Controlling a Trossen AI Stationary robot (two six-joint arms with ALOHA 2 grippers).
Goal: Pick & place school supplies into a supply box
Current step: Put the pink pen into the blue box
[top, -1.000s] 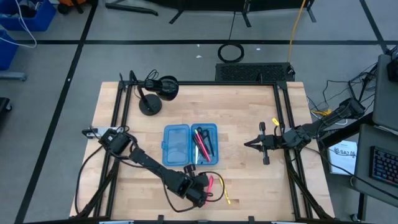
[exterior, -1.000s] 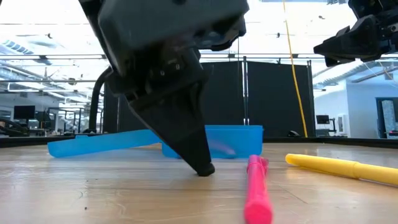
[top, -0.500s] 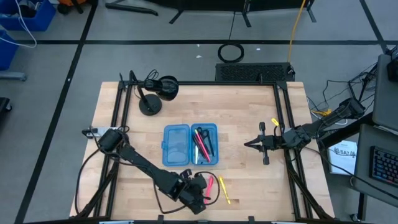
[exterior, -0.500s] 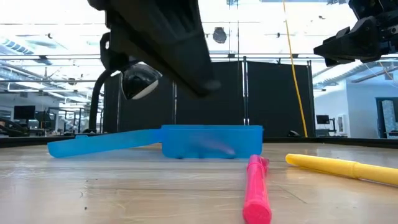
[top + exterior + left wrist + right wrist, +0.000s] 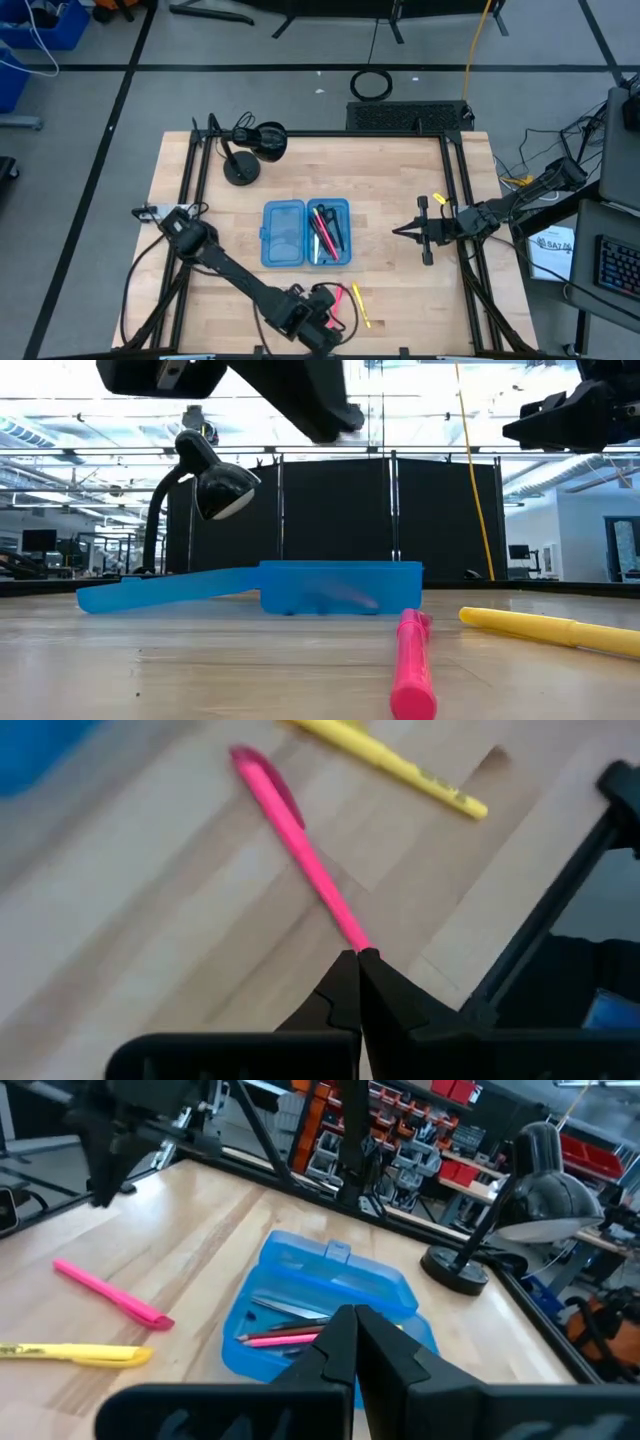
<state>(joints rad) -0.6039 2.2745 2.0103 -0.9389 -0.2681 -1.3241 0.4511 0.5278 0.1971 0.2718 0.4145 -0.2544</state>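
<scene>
A pink pen (image 5: 338, 296) and a yellow pen (image 5: 360, 306) lie flat on the table near its front edge. The pink one (image 5: 412, 660) also shows in the low view. The blue supply box (image 5: 285, 232) lies open at mid-table, and its right half holds red, pink and dark pens (image 5: 325, 230). My left gripper (image 5: 357, 956) is shut and empty. It hangs well above the table (image 5: 335, 422), just left of the pink pen (image 5: 300, 845). My right gripper (image 5: 397, 232) waits shut and level, right of the box.
A black desk lamp (image 5: 255, 145) stands at the far left of the table. A black frame rail (image 5: 540, 935) runs along the near edge, close to my left gripper. Bare wood lies between the box (image 5: 330, 1290) and the two loose pens.
My left gripper has risen from the table beside the pink pen and drawn back toward the near edge, rolling its wrist as it went. It is shut in all the frames. Both loose pens lie where they were.
</scene>
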